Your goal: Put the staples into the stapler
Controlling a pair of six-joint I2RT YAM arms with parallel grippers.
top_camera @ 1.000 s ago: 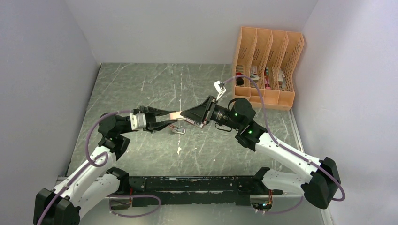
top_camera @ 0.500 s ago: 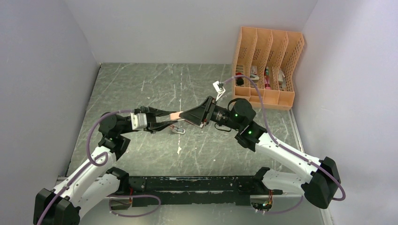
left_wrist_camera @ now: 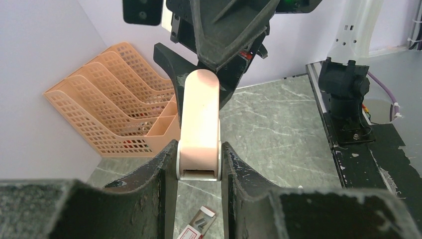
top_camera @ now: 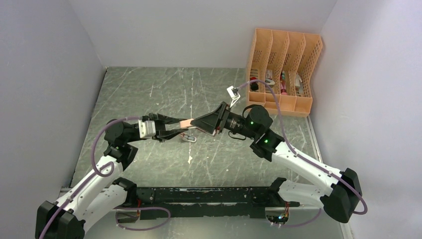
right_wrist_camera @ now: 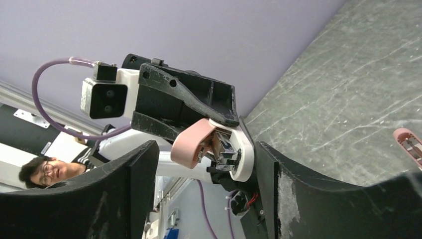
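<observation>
The staples aren't in play yet. The little red-and-white cardboard staple box is lying flat on the scratched grey-green table, right underneath the salmon-pink plastic mini stapler, and nothing is touching it. I can't make out any loose strip from here.

The stapler itself is up in the air, roughly level. My left gripper is pinched narrow on the stapler's near end, a finger flat against each side. My right gripper is at the stapler's far end with its fingers spread wide, one on each side. On that wrist cam there's daylight on the pink side, and the other finger sits so close to the stapler I can't swear it isn't touching.

From that end I can see the pink cover, the chrome magazine and the white base. The cover looks parted a bit from the base, but I can't tell if it's properly open.

My read is that I'm on the open-the-stapler step and loading hasn't begun. Next I'd want the right hand to swing that cover fully back while the left holds firm, then drop below the stapler for the box. Getting a strip out of something that small will be the fiddly bit.

The orange perforated plastic file rack stands well beyond the stapler's far end and isn't in the way.
</observation>
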